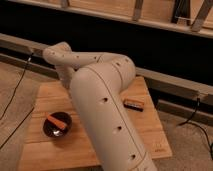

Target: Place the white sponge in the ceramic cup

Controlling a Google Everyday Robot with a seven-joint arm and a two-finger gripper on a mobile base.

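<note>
Wooden table (150, 135) is largely covered by the cream arm (105, 115). The gripper is hidden behind it, so its state cannot be told. White sponge and ceramic cup are likewise concealed. A dark bowl (46, 130) and a brown bar (134, 104) are seen flanking the arm.
</note>
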